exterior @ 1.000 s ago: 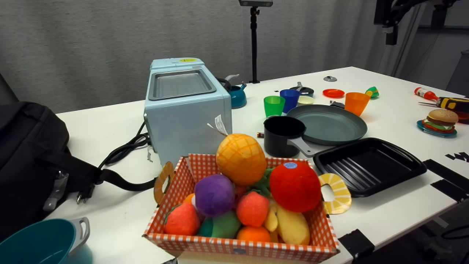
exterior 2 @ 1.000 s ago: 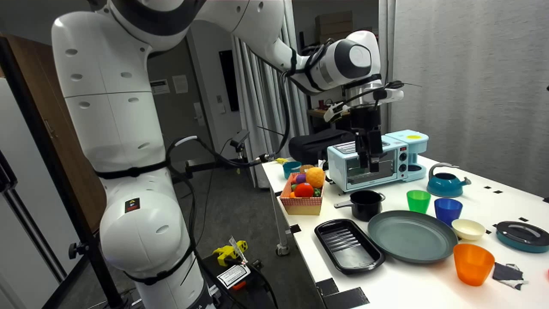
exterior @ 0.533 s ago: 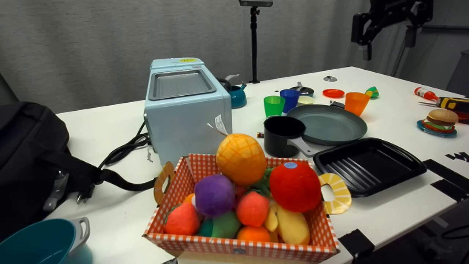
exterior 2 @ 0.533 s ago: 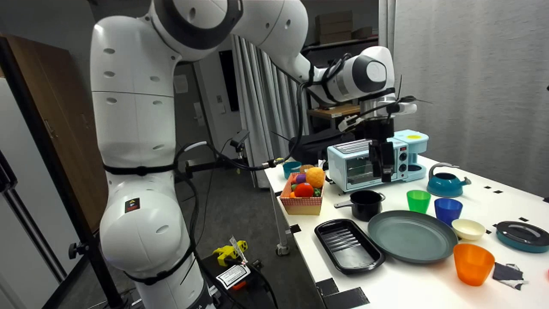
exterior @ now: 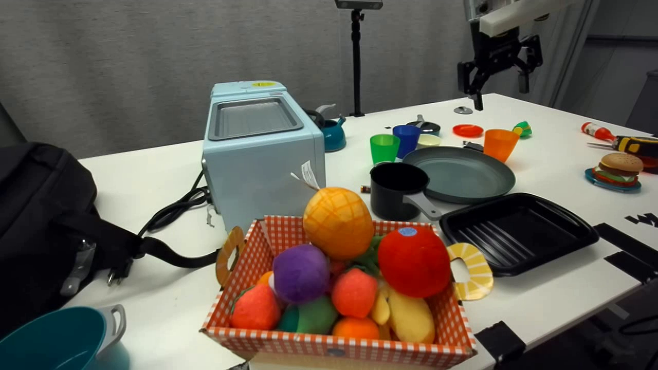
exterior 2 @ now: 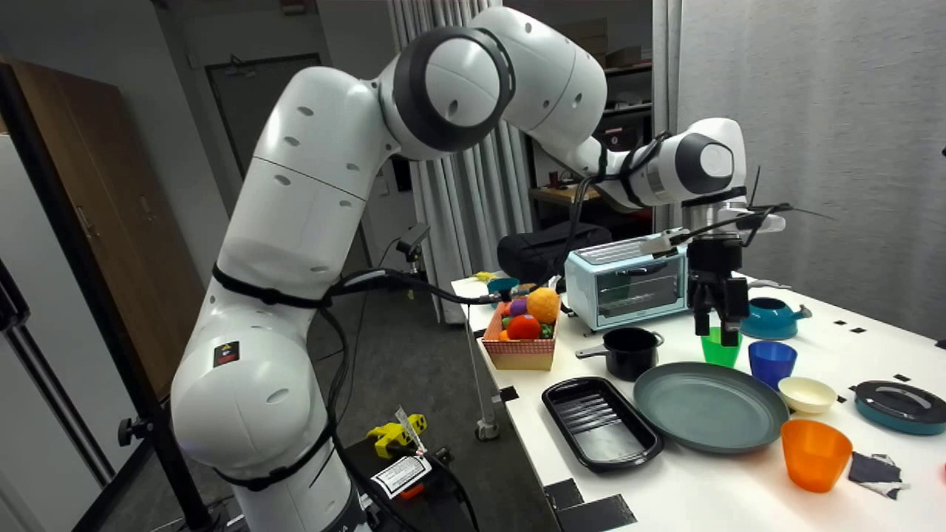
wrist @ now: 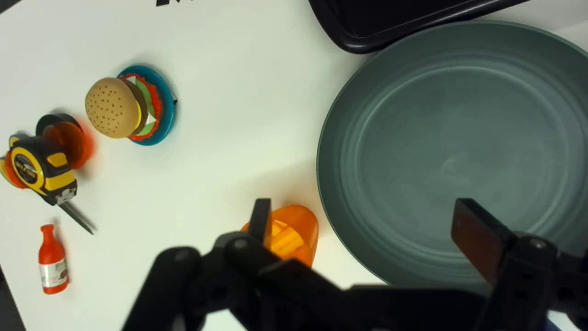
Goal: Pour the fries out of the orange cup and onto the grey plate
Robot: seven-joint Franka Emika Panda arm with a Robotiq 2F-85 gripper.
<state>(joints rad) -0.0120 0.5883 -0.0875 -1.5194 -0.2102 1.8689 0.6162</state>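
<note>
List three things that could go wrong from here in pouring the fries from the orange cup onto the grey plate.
1. In the wrist view, a finger of the open gripper hides part of the orange cup; lowering straight down might tip it.
2. The cup stands close beside the grey plate, so a finger could bump the rim.
3. The fries lie inside the cup; too quick a tilt might scatter some onto the table.
</note>
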